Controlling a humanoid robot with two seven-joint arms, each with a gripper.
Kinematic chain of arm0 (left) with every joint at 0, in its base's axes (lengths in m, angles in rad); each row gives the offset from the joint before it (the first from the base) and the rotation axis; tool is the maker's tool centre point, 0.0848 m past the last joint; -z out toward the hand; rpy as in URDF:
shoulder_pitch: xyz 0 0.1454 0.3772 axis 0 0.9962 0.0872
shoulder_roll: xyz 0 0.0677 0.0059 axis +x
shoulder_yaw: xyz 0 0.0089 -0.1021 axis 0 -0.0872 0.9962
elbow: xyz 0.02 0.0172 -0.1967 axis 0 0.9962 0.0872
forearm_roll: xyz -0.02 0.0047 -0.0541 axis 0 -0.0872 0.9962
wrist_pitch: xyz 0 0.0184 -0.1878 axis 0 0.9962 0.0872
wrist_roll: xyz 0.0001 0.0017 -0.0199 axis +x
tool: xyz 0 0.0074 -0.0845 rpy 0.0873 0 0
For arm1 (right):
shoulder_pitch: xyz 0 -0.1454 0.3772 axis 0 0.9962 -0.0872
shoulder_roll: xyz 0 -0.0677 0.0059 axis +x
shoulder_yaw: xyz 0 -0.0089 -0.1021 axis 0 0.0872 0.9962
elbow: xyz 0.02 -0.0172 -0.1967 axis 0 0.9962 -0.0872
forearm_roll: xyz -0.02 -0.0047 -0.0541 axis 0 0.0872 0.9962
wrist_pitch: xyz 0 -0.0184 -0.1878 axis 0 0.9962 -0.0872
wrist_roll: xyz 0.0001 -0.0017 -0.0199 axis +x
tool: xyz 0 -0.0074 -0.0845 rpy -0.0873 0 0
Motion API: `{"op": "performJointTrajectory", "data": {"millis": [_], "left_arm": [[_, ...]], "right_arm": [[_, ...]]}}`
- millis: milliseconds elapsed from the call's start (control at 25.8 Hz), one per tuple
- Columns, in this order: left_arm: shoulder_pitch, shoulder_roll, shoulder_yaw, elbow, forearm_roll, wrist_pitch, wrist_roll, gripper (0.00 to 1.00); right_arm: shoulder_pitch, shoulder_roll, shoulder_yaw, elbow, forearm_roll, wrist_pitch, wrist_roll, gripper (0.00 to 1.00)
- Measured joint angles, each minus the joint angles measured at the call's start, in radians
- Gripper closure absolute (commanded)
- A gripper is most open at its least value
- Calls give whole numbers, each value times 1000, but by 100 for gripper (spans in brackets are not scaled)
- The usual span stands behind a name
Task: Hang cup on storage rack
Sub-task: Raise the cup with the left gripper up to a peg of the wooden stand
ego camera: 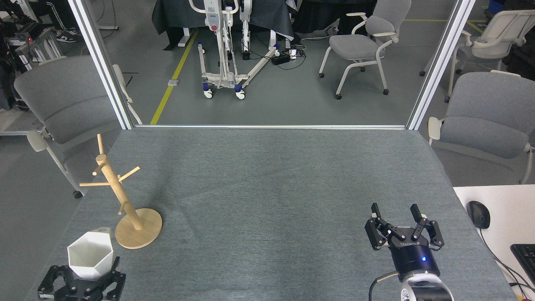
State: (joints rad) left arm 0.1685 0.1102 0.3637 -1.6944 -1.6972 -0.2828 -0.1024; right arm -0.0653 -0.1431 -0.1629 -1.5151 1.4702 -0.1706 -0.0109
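Note:
A white hexagonal cup [90, 255] sits mouth-up in my left gripper [85, 276], which is shut on it at the table's front left corner. Just behind and right of it stands the storage rack [121, 200], a light wooden mug tree on a round disc base with bare pegs. The cup's rim is well above the rack's base and apart from it. Over at the front right, my right gripper [395, 211] is open with nothing between its fingers.
The grey felt table [267, 188] stretches between the grippers. A white desk with a black mouse [478, 214] and a keyboard [526, 257] borders the right edge. Grey chairs stand off the table's left and right sides.

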Motion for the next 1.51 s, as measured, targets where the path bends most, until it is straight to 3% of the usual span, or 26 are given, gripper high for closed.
{"op": "performJointTrajectory", "data": {"millis": [233,659,1512], "left_arm": [[-121,11,56,42,-29,83,-55,100],[-330,14,82,178,-158,117,-88,100],[-347,-4,35,164,-278,115,-88,100]], "right_arm": [[-4,-3,1,7,-1,-1,7,0],[-10,3,2,39,-3,7,15,0],[-14,-3,0,64,-7,8,4,0]]}}
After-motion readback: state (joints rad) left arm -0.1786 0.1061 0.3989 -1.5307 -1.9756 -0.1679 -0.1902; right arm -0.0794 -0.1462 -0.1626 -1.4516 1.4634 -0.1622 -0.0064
